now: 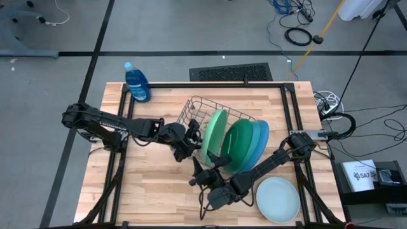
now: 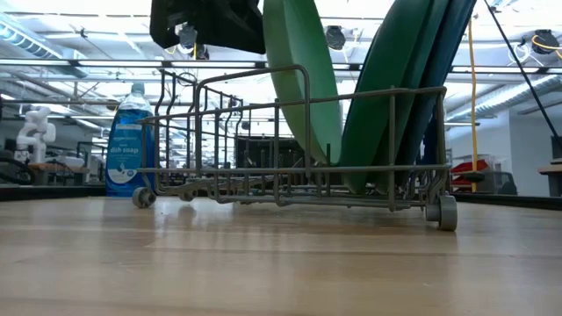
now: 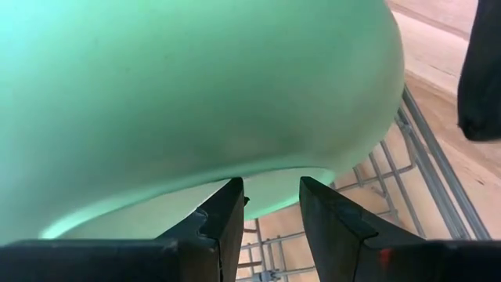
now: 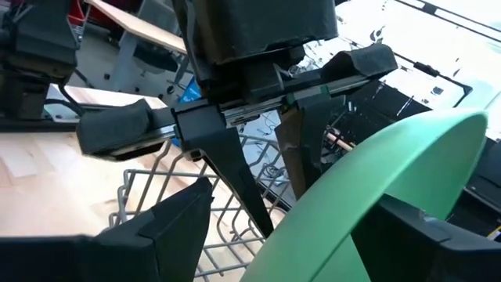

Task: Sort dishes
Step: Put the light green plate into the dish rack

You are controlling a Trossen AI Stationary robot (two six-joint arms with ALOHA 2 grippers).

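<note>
Wooden counter (image 1: 146, 184) carries a grey wire rack (image 1: 194, 111) near its middle. Four plates stand on edge in the rack: light green plate (image 1: 215, 132) nearest the left arm, then dark green plate (image 1: 240, 145), teal plate (image 1: 254, 147) and bright blue plate (image 1: 262, 132) packed close behind it. A pale mint plate (image 1: 277, 199) lies flat on the counter by the near right corner, apart from the rack. Blue bottle (image 1: 137, 83) stands upright at the far left edge.

Left hand (image 1: 191, 141) sits at the light green plate's rim; wrist view shows its fingers (image 3: 223, 223) part-open with the plate's edge between them, but contact cannot be made out. Right hand (image 1: 206, 170) is at the rack's near side, fingers (image 4: 168, 227) spread wide either side of the same plate's rim, not closed on it.
</note>
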